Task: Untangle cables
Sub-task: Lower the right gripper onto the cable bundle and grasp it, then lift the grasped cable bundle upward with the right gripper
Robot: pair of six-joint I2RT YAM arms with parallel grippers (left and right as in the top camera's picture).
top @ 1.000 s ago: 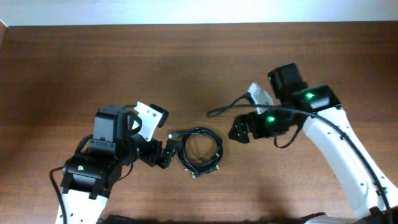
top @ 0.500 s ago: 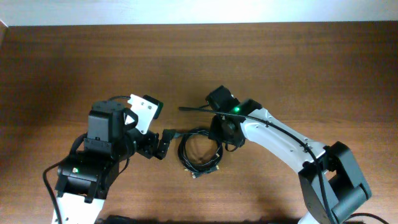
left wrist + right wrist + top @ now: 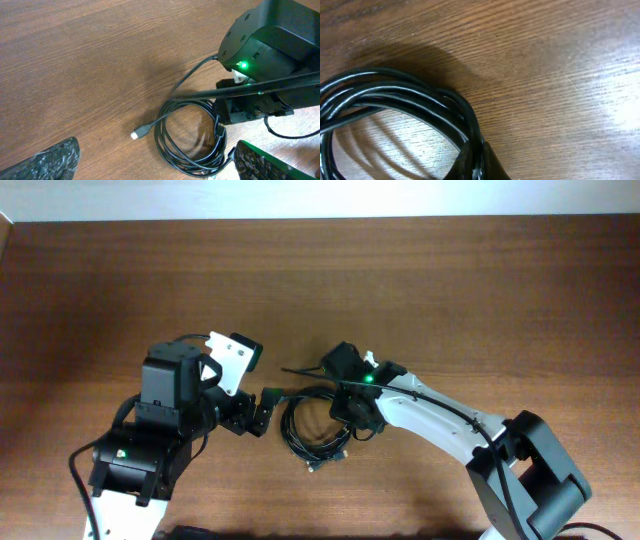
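Observation:
The cables [image 3: 290,428] lie as a small black coil on the wooden table, between the two arms. My right gripper [image 3: 356,422] is shut on the coil's right side; in the right wrist view its dark fingers [image 3: 487,167] pinch the bundled cables [image 3: 395,97]. My left gripper [image 3: 267,412] stands open just left of the coil, apart from it. The left wrist view has the cables [image 3: 167,150] between the wide-set tips of that gripper [image 3: 155,167], with a metal-tipped plug end [image 3: 136,134] sticking out to the left.
The right arm's black wrist with a green light [image 3: 250,60] looms over the coil's far side. One of the arm's own thicker black wires [image 3: 305,370] juts left above the coil. The table's far edge [image 3: 320,220] meets a white wall.
My right arm swung in from the right, came down on the coil's right side and shut on it. The coil shifted slightly. The left arm stayed open and barely moved.

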